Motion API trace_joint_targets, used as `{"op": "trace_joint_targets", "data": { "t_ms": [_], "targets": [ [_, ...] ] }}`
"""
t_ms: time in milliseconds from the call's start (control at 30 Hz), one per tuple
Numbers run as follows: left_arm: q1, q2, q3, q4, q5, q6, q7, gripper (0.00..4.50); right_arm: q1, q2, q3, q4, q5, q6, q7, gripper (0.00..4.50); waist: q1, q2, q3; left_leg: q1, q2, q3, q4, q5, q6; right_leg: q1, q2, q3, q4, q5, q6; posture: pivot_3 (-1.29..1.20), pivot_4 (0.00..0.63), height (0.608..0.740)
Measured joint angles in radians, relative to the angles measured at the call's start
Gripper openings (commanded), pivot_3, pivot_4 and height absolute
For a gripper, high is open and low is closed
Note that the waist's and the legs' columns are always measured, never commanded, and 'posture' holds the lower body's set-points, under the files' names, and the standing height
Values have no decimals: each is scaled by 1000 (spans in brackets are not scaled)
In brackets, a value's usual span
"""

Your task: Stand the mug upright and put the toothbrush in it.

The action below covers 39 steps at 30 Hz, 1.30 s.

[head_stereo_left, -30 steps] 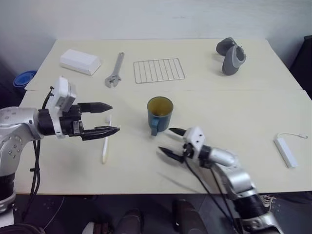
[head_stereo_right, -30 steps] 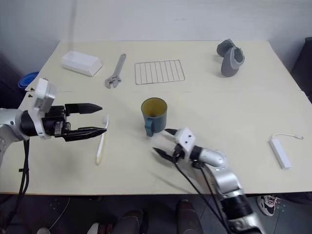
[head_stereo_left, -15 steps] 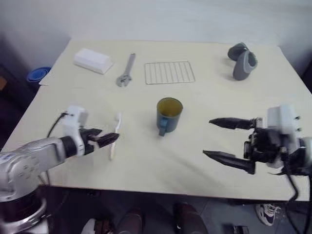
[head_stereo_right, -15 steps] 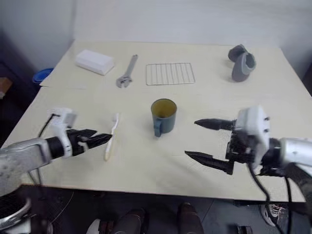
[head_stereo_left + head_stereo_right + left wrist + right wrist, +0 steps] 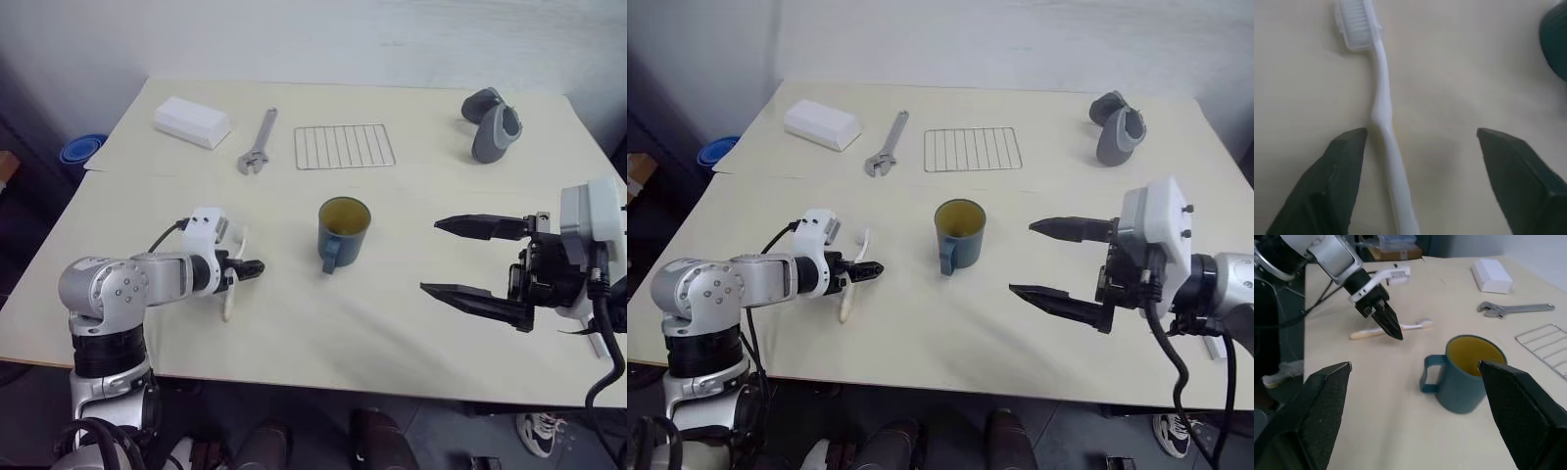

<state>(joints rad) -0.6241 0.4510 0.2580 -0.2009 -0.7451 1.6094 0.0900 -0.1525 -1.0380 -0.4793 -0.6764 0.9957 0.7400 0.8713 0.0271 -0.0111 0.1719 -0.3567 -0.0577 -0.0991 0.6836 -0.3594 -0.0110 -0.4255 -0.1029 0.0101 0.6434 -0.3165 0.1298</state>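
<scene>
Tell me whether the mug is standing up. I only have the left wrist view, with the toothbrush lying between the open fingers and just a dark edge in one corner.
Observer: Yes, the mug stands upright on the table, mouth up.
Operator: Which way does its handle face?
Observer: The handle points toward the robot's edge of the table.
Operator: And the other arm?
Observer: The right gripper hovers above the table to the mug's right, fingers wide open, holding nothing.
</scene>
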Motion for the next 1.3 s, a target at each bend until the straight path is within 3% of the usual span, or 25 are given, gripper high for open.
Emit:
{"op": "trace_joint_targets", "data": {
  "t_ms": [333, 500, 600, 900, 1100, 1300],
  "targets": [
    [-35, -8, 41, 92, -1, -5, 75, 196, 54, 0, -20, -8, -76, -23, -31, 4329, 0, 0, 0, 0, 0, 0, 0, 0, 0, 0, 0, 0, 0, 0, 0, 0, 150, 740],
    [-57, -11, 47, 116, 18, 2, 53, 194, 133, 0, -79, -12, -78, -5, -48, 4500, 0, 0, 0, 0, 0, 0, 0, 0, 0, 0, 0, 0, 0, 0, 0, 0, 150, 740],
    [-113, -50, 114, 203, 47, -11, 26, 194, 145, 1, -90, -32, -69, 3, -60, 4500, 1, 0, 0, 0, 0, 0, 0, 0, 0, 0, 0, 0, 0, 0, 0, 0, 150, 740],
    [-465, -91, 146, 387, 44, -491, -274, 194, 170, 16, -165, -70, 20, 29, -139, 4500, -1, -6, 3, -4, 0, 0, -2, 0, 0, -2, -1, -3, -1, 1, 1, 0, 150, 740],
    [-487, -135, -57, 409, 79, -702, -559, 194, 196, 21, -194, -96, 28, 29, -177, 4500, -1, -6, 3, -4, 0, 0, -1, 0, 0, -2, 0, -3, -1, 1, 2, 0, 150, 740],
    [-406, -189, -247, 374, 218, -913, -655, 194, 227, 42, -219, -105, 36, 29, -215, 4500, -1, -6, 4, -4, 0, 0, 0, 0, 0, -2, 0, -2, -4, 1, 2, 0, 150, 740]
  ]
}}
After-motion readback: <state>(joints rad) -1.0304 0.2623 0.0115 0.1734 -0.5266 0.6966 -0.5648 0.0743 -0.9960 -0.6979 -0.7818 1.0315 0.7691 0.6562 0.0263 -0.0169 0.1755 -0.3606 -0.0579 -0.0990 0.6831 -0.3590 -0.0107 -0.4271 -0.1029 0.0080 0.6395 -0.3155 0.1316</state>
